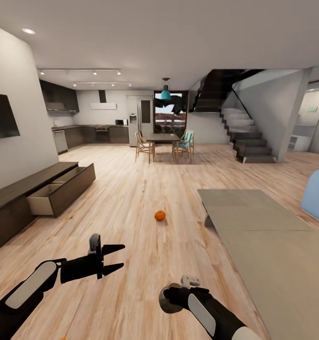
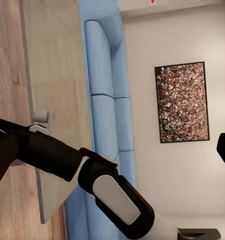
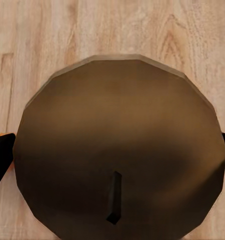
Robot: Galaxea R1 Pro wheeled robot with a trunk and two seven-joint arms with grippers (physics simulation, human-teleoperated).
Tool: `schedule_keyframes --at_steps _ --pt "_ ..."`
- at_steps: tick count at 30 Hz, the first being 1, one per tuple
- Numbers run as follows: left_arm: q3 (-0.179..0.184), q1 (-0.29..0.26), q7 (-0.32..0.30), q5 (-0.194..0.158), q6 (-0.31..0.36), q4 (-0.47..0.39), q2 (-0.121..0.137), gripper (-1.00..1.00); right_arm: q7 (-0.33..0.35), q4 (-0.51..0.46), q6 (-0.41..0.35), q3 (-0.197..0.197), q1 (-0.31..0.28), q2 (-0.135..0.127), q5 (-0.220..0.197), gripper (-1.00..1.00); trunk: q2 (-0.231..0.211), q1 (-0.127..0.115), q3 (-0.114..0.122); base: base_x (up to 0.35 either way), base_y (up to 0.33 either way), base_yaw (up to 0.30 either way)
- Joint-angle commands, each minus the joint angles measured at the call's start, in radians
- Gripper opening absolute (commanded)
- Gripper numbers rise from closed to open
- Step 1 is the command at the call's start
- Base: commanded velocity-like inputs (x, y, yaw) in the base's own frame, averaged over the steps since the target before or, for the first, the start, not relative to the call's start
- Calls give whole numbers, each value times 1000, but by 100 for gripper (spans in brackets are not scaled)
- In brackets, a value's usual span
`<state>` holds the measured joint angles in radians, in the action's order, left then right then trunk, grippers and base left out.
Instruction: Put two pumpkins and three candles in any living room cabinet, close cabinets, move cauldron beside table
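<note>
Head view: The left claw point(image 1: 116, 258) sits at lower left with its two black fingers spread apart and nothing between them. The right claw point(image 1: 171, 298) sits at lower centre, pointing down at the floor point(image 1: 131, 198); its jaw state cannot be read here. One pumpkin point(image 1: 159, 216) lies on the floor at centre frame, well apart from both claws. The cabinet point(image 1: 31, 193) runs along the left wall with a drawer point(image 1: 60, 189) pulled out. The low grey table point(image 1: 268, 241) occupies the right half.

Left wrist view: The right arm point(image 2: 92, 180) crosses the frame in front of a blue sofa point(image 2: 105, 100) and a wall picture point(image 2: 182, 102). An edge of the table point(image 2: 57, 75) is visible.

Right wrist view: A round, brown-grey disc with a short dark wick, judged to be a candle point(image 3: 120, 150), lies between the dark fingertips point(image 3: 2, 155) at the frame edges. The fingers stand at its sides; whether they grip it cannot be told.

Risk: A loose or off-centre hold may let the candle slip during transport. The protruding drawer may be struck by the base on approach.
</note>
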<state>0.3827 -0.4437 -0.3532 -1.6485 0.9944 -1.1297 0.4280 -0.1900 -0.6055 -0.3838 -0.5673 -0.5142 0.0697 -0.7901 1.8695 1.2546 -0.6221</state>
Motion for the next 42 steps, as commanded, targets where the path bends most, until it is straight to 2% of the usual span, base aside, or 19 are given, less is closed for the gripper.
schedule_keyframes --at_steps 1,42 --pt "2 -1 -9 6 0 1 1 100 -9 -2 -1 -5 -1 -1 -11 -100 1 0 -1 286 -2 0" --pt "1 -1 -9 6 0 8 0 100 -14 -2 0 -5 -1 -1 -9 -100 1 0 -1 297 -18 0"
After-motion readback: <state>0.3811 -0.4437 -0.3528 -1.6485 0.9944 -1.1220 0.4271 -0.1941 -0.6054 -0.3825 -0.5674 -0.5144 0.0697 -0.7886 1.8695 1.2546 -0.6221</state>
